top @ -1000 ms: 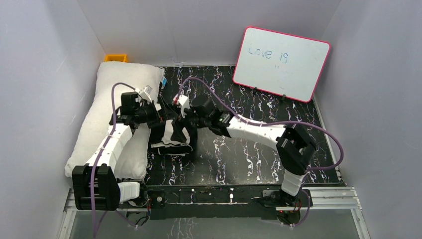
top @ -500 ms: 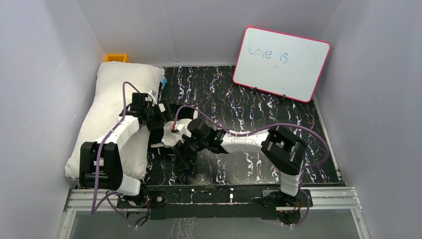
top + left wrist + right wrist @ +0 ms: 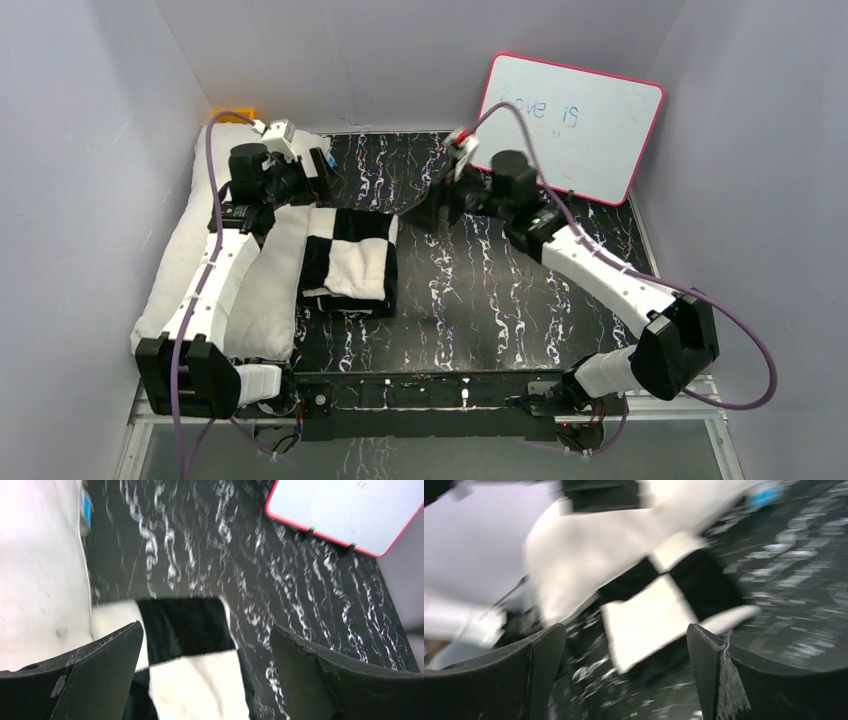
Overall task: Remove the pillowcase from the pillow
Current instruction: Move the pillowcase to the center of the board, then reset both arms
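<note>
While the left gripper (image 3: pixel 205 627) and right gripper (image 3: pixel 624 627) both hang spread and empty, the pillowcase (image 3: pixel 350 262) lies folded against the pillow (image 3: pixel 278 280), lengthwise front-to-back, just nearward of the closer left gripper.

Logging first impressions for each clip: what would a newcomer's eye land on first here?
The black-and-white checkered pillowcase, folded on the dark marbled table beside the bare white pillow at the left side. Next, the pink-framed whiteboard with faint handwriting at the back right. The left end effector and the right end effector both hang open and empty.
</note>
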